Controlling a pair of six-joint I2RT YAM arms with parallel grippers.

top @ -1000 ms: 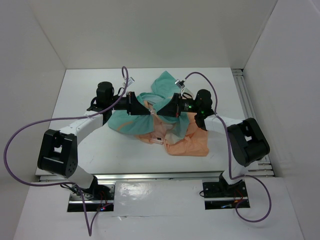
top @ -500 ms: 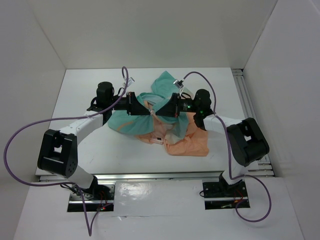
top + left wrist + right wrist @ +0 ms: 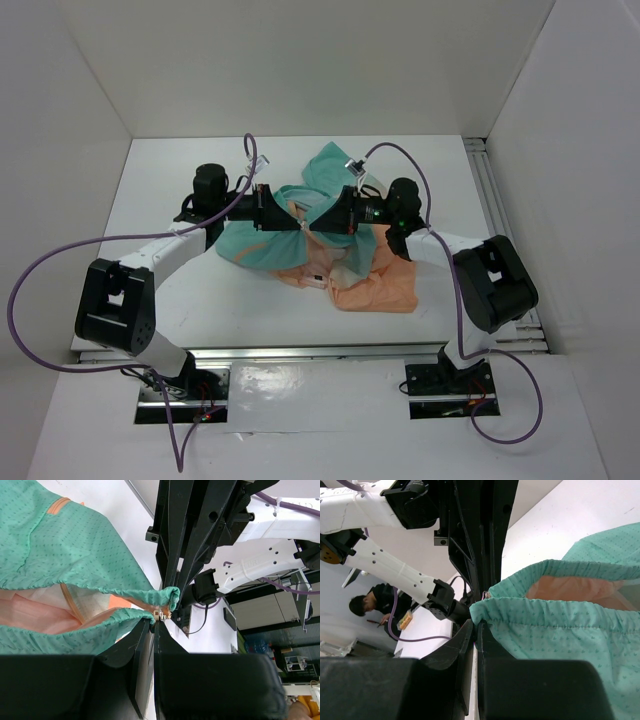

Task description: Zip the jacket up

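Findings, standing at the bench. The jacket [image 3: 382,286] lies bunched in the middle of the table [image 3: 170,180]. Its teal part sits toward the upper centre of the overhead view, and its peach part spills to the lower right.

The left gripper [image 3: 296,227] has its jaws pinched narrow on the gathered teal edge, right beside a small metal fitting [image 3: 162,614] that is probably zipper hardware. The right gripper [image 3: 314,227] is clamped the same way on the facing teal hem, tip to tip with the left.

Handling assessment: the fabric looks thin, light and limp. It puckers and sags away from both holds and offers no stiffness to push against, so a sharp tug would likely slip it through the pads.

The orange tape [image 3: 70,600] along the opening looks like the firmer line. The advised holds are the tape's end, to keep it taut, and the slider's tab. I cannot tell whether the tab itself is gripped.
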